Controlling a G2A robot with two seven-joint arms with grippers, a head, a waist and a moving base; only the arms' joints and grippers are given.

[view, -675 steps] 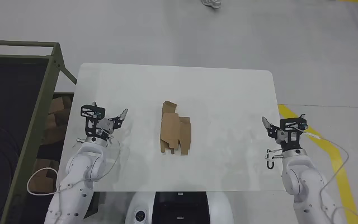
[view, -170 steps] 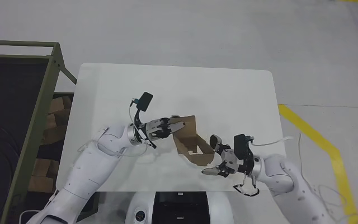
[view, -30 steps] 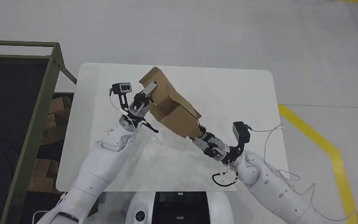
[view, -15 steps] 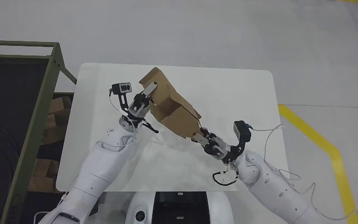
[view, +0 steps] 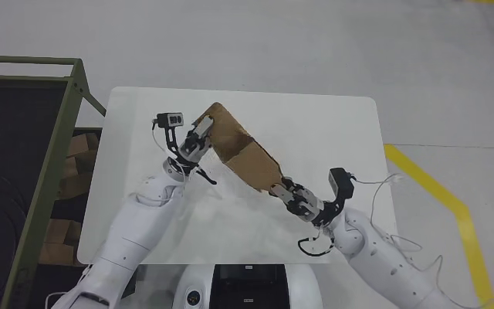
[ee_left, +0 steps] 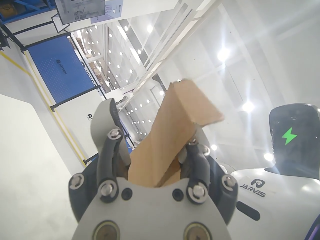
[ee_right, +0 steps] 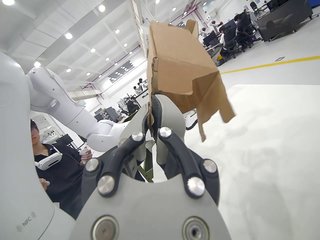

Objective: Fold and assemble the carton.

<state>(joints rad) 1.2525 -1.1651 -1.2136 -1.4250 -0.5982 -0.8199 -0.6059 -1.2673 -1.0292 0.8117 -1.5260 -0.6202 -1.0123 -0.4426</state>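
Note:
The brown carton hangs above the white table, slantwise between my two grippers. My left gripper is opening around its far upper end. In the left wrist view the carton runs up between the fingers of the left gripper; one finger presses on it and the other fingertip stands a little off. My right gripper is shut on the near lower edge. In the right wrist view the right gripper pinches a torn rim of the carton, with a loose flap hanging beside it.
A green-framed cart with cardboard boxes stands off the table's left edge. A yellow floor line runs to the right. Bare table surface lies under and around the carton.
The carton has been lifted off the table between the grippers. My right gripper has moved up and left toward the table's middle, and has shut on the carton; the left has also moved inward and up.

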